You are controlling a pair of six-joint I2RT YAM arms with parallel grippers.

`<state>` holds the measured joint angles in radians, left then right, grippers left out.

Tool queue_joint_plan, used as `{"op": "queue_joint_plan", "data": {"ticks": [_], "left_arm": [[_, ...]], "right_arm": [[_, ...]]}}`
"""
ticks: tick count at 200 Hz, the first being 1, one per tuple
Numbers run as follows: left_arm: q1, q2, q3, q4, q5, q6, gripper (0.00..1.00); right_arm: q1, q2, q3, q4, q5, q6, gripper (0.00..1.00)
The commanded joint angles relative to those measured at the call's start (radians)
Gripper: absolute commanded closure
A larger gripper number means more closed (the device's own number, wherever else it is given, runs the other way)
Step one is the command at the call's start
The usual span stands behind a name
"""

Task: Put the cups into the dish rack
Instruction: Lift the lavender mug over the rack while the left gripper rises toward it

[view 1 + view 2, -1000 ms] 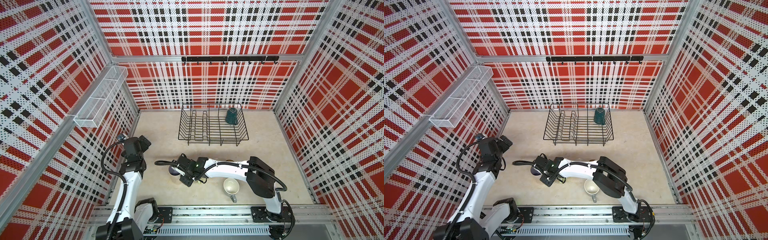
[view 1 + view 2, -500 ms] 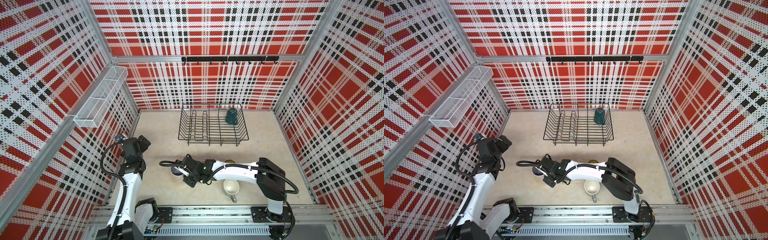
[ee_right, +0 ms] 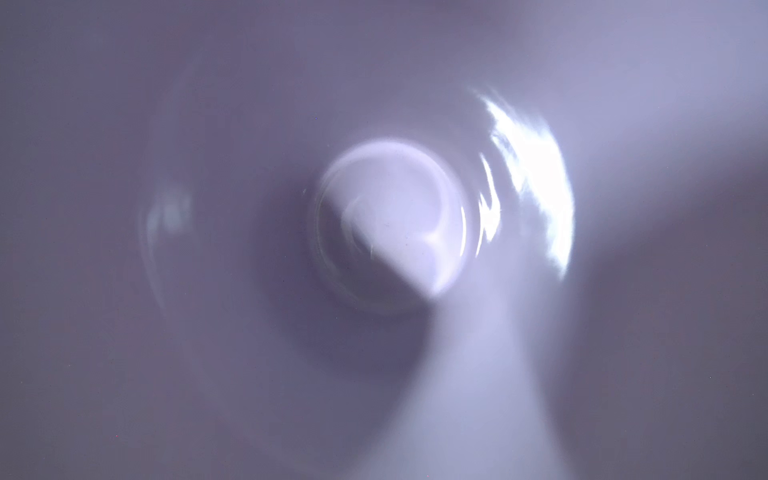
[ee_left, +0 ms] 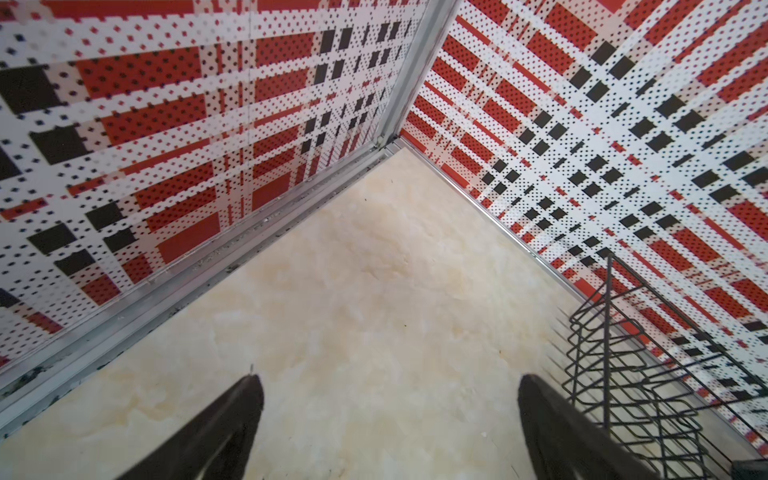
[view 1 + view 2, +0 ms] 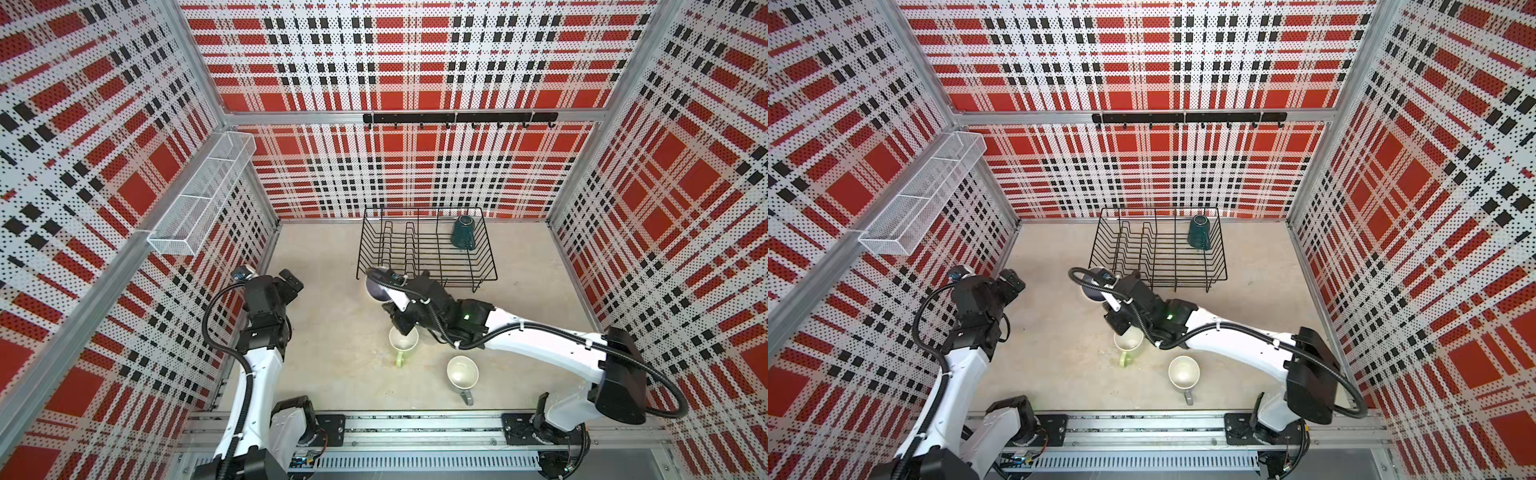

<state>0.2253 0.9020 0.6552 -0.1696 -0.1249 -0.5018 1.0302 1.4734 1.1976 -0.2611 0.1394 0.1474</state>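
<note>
Three walls point(image 5: 395, 62) of perforated panel with a red, white and black plaid print, aluminium posts point(image 5: 195, 62) at the corners. Floor point(image 5: 324, 266) pale beige, marbled, a few dark specks. White mesh basket point(image 5: 203, 195) hangs on the left wall, black hook rail point(image 5: 457, 117) on the back wall. Light even and bright.

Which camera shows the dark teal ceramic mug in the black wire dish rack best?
Both top views: the dark teal mug sits unobstructed in the back right corner of the black wire dish rack. The left wrist view catches only the rack's edge, no mug. The right wrist view shows only the inside of a pale cup.
</note>
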Motion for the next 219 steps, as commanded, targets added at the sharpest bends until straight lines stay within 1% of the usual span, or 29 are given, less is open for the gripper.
{"op": "queue_joint_plan", "data": {"ticks": [1, 12, 24, 40, 68, 93, 97, 99, 104, 119, 137, 149, 171, 184, 192, 219], "left_arm": [[-0.031, -0.018, 0.072, 0.015, 0.098, 0.002, 0.02], [-0.067, -0.020, 0.094, 0.030, 0.128, 0.021, 0.02], [-0.117, -0.020, 0.116, 0.052, 0.156, 0.047, 0.01], [-0.199, -0.016, 0.141, 0.088, 0.184, 0.072, 0.00], [-0.347, 0.020, 0.198, 0.128, 0.209, 0.093, 0.00], [-0.460, 0.073, 0.248, 0.167, 0.285, 0.111, 0.00], [-0.466, 0.082, 0.257, 0.169, 0.296, 0.113, 0.00], [-0.493, 0.086, 0.262, 0.171, 0.300, 0.113, 0.00], [-0.517, 0.097, 0.272, 0.175, 0.311, 0.117, 0.00], [-0.566, 0.129, 0.304, 0.185, 0.340, 0.127, 0.00], [-0.609, 0.158, 0.325, 0.218, 0.376, 0.128, 0.00], [-0.632, 0.178, 0.321, 0.274, 0.420, 0.115, 0.00], [-0.658, 0.223, 0.290, 0.448, 0.589, 0.033, 0.00], [-0.685, 0.250, 0.284, 0.532, 0.657, -0.009, 0.00], [-0.705, 0.263, 0.291, 0.555, 0.680, -0.012, 0.00], [-0.746, 0.295, 0.328, 0.569, 0.710, -0.011, 0.00]], "right_arm": [[-0.076, -0.124, -0.036, 0.141, 0.007, -0.025, 1.00], [-0.134, -0.171, -0.069, 0.156, -0.037, 0.002, 1.00], [-0.215, -0.223, -0.099, 0.172, -0.116, 0.040, 1.00], [-0.323, -0.285, -0.124, 0.178, -0.212, 0.091, 1.00], [-0.494, -0.365, -0.138, 0.166, -0.358, 0.137, 1.00], [-0.616, -0.408, -0.140, 0.174, -0.487, 0.176, 1.00], [-0.634, -0.412, -0.139, 0.175, -0.507, 0.187, 1.00], [-0.642, -0.413, -0.139, 0.177, -0.518, 0.192, 1.00], [-0.666, -0.417, -0.140, 0.182, -0.547, 0.205, 1.00], [-0.737, -0.424, -0.144, 0.196, -0.624, 0.268, 1.00], [-0.815, -0.429, -0.164, 0.243, -0.754, 0.355, 1.00], [-0.845, -0.436, -0.186, 0.303, -0.832, 0.412, 1.00], [-0.861, -0.443, -0.211, 0.401, -0.902, 0.501, 1.00], [-0.861, -0.431, -0.214, 0.469, -0.954, 0.548, 1.00], [-0.861, -0.421, -0.219, 0.517, -0.990, 0.585, 1.00], [-0.861, -0.381, -0.255, 0.794, -1.086, 0.767, 1.00]]}}
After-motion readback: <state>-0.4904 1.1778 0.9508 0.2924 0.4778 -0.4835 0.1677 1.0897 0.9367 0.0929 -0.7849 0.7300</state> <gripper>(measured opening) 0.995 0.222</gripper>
